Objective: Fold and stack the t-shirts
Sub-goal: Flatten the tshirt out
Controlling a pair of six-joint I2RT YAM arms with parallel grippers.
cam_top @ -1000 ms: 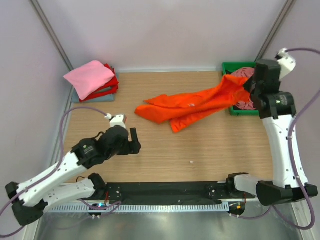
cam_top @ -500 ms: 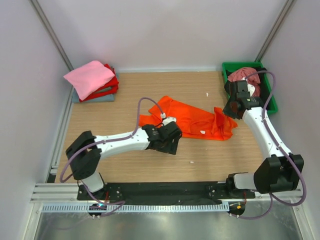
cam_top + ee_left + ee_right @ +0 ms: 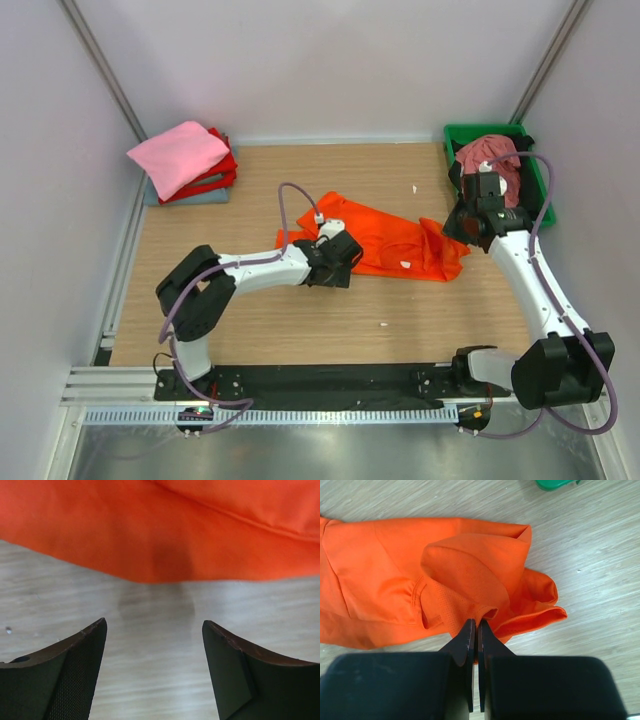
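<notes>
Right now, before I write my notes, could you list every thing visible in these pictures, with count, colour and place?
orange t-shirt: one, bright orange, crumpled, mid-table
pink t-shirt: one, light pink, top of the folded stack, far left corner
red t-shirt: one, red, under the pink
grey-blue t-shirt: one, grey-blue, bottom of the stack
tray: one, green, far right corner
rose t-shirt: one, dusty rose, bunched in the tray
table: one, light wood
left gripper: black, open, at the orange hem
right gripper: black, shut on an orange fold
</notes>
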